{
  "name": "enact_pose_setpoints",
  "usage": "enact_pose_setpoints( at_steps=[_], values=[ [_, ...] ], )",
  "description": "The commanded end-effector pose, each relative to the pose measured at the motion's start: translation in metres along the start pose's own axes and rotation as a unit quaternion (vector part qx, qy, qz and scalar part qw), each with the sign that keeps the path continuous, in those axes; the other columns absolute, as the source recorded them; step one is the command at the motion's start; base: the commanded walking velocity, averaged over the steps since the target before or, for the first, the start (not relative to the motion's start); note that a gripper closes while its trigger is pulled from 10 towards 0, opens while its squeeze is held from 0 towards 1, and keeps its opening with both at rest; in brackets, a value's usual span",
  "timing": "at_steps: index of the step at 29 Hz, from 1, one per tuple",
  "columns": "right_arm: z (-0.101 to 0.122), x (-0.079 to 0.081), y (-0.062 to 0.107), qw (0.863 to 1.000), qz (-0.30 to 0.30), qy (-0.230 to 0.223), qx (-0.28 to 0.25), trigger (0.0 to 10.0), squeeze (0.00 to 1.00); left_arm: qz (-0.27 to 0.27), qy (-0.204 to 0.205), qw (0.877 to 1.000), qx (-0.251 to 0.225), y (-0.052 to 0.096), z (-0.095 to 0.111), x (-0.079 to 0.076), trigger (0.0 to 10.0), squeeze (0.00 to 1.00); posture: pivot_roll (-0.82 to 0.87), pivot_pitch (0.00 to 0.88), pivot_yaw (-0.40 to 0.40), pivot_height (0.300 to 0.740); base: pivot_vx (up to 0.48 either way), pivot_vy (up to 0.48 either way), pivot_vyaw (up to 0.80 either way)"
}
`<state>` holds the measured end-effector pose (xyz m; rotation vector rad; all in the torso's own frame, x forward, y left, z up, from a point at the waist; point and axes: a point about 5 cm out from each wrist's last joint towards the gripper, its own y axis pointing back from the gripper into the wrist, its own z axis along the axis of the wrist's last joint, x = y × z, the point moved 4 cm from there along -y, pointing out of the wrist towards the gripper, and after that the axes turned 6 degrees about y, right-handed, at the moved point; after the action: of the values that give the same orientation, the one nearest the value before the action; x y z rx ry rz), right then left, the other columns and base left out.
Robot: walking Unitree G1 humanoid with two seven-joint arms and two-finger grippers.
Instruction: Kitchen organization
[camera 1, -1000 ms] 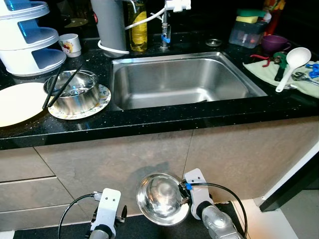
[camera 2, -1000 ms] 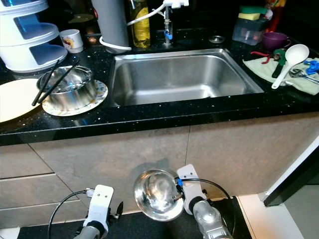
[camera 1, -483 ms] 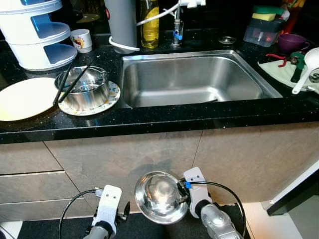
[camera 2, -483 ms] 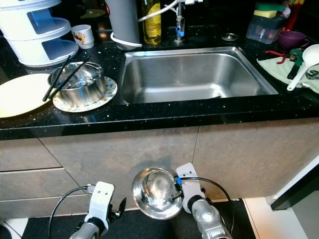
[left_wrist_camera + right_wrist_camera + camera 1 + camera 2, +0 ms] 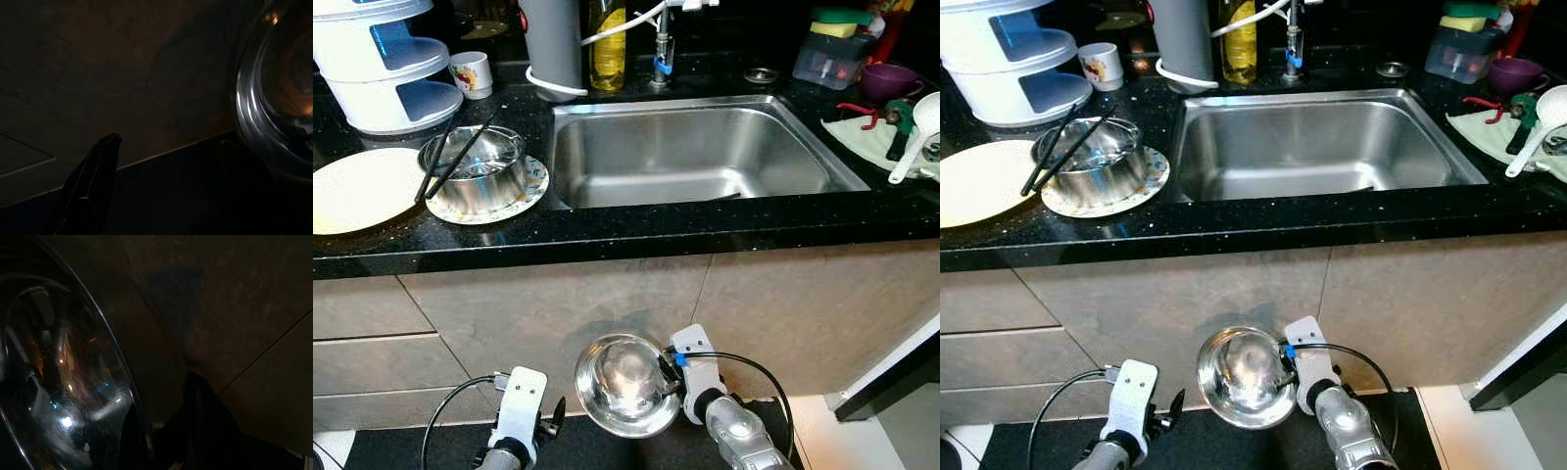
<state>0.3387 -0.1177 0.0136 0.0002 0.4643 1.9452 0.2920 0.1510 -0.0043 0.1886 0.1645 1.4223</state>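
Kitchen counter (image 5: pixel 636 230) ahead; our right hand (image 5: pixel 668 377) grips a steel bowl (image 5: pixel 625 384); left hand (image 5: pixel 548 419) empty, width unclear; stowing remains.

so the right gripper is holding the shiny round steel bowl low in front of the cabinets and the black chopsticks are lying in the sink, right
Not quite. The right gripper does hold the shiny round steel bowl low in front of the cabinets, but the black chopsticks rest across the steel pot on the patterned plate, left of the sink. The left eye view shows it.
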Motion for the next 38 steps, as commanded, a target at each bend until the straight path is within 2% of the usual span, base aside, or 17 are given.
enact_pose_setpoints(
  at_steps=[1, 2, 6, 9, 11, 15, 19, 22, 25, 26, 27, 28, 32, 34, 35, 38],
  values=[
    [-0.003, 0.003, 0.000, 1.000, -0.001, -0.006, 0.009, 10.0, 0.00, 0.004, -0.002, 1.000, 0.002, 0.006, -0.004, 0.008, 10.0, 0.00, -0.14, 0.181, -0.003, 0.740, 0.000, 0.000, 0.00],
    [-0.004, 0.002, -0.001, 1.000, -0.007, -0.006, 0.013, 10.0, 0.00, 0.013, -0.006, 1.000, -0.002, 0.008, -0.003, 0.015, 10.0, 0.00, -0.14, 0.179, -0.001, 0.740, 0.000, 0.000, 0.00],
    [-0.003, -0.002, 0.000, 1.000, -0.017, -0.002, 0.012, 10.0, 0.00, 0.029, -0.008, 0.999, -0.012, 0.010, 0.000, 0.023, 10.0, 0.00, -0.13, 0.172, 0.002, 0.740, 0.000, 0.000, 0.00],
    [-0.002, -0.017, 0.008, 0.999, -0.032, 0.018, 0.001, 10.0, 0.00, 0.033, -0.005, 0.999, -0.020, 0.012, 0.003, 0.026, 10.0, 0.00, -0.12, 0.164, 0.001, 0.740, 0.000, 0.000, 0.00],
    [-0.003, -0.027, 0.015, 0.999, -0.042, -0.004, -0.007, 10.0, 0.00, 0.032, -0.004, 0.999, -0.024, 0.012, 0.004, 0.027, 10.0, 0.00, -0.13, 0.164, 0.005, 0.740, 0.000, 0.000, 0.00],
    [0.011, -0.029, 0.023, 0.999, -0.014, -0.014, -0.047, 10.0, 0.00, 0.024, -0.003, 0.999, -0.026, 0.012, 0.004, 0.026, 10.0, 0.00, -0.14, 0.165, 0.010, 0.740, 0.000, 0.000, 0.00],
    [0.052, -0.030, 0.046, 0.990, 0.085, 0.012, -0.116, 10.0, 0.00, -0.034, -0.035, 0.998, -0.047, 0.007, 0.016, 0.008, 10.0, 0.00, -0.14, 0.179, 0.019, 0.740, 0.000, 0.000, 0.00],
    [0.061, -0.029, 0.053, 0.985, 0.115, 0.019, -0.124, 10.0, 0.00, -0.045, -0.041, 0.997, -0.051, 0.006, 0.019, 0.003, 10.0, 0.00, -0.14, 0.179, 0.019, 0.740, 0.000, 0.000, 0.00],
    [0.090, -0.032, 0.070, 0.972, 0.175, 0.001, -0.154, 10.0, 0.00, -0.044, -0.036, 0.997, -0.051, 0.005, 0.020, 0.003, 10.0, 0.00, -0.14, 0.181, 0.021, 0.740, 0.000, 0.000, 0.00],
    [0.109, -0.033, 0.080, 0.961, 0.210, -0.017, -0.180, 10.0, 0.00, -0.045, -0.035, 0.997, -0.052, 0.005, 0.020, 0.003, 10.0, 0.00, -0.14, 0.181, 0.021, 0.740, 0.000, 0.000, 0.00],
    [0.109, -0.033, 0.080, 0.961, 0.210, -0.017, -0.180, 10.0, 0.00, -0.045, -0.035, 0.997, -0.052, 0.005, 0.020, 0.003, 10.0, 0.00, -0.14, 0.181, 0.021, 0.740, 0.000, 0.000, 0.00],
    [0.128, -0.036, 0.089, 0.949, 0.232, -0.039, -0.208, 10.0, 0.00, -0.047, -0.034, 0.997, -0.055, 0.005, 0.021, 0.003, 10.0, 0.00, -0.14, 0.188, 0.019, 0.740, 0.000, 0.000, 0.00],
    [0.151, -0.046, 0.098, 0.940, 0.231, -0.061, -0.244, 10.0, 0.00, -0.058, -0.038, 0.996, -0.061, 0.006, 0.024, 0.000, 10.0, 0.00, -0.14, 0.188, 0.019, 0.740, 0.000, 0.000, 0.00],
    [0.173, -0.064, 0.100, 0.934, 0.199, -0.081, -0.286, 10.0, 0.00, -0.071, -0.038, 0.994, -0.073, 0.006, 0.029, -0.005, 10.0, 0.00, -0.14, 0.188, 0.019, 0.740, 0.000, 0.000, 0.00],
    [0.191, -0.082, 0.102, 0.926, 0.167, -0.105, -0.321, 10.0, 0.00, -0.085, -0.037, 0.992, -0.082, 0.004, 0.034, -0.012, 10.0, 0.00, -0.13, 0.194, 0.017, 0.740, 0.000, 0.000, 0.00],
    [0.205, -0.095, 0.106, 0.918, 0.149, -0.123, -0.346, 10.0, 0.00, -0.110, -0.039, 0.989, -0.087, 0.002, 0.039, -0.023, 10.0, 0.00, -0.13, 0.194, 0.017, 0.740, 0.000, 0.000, 0.00]
  ],
)
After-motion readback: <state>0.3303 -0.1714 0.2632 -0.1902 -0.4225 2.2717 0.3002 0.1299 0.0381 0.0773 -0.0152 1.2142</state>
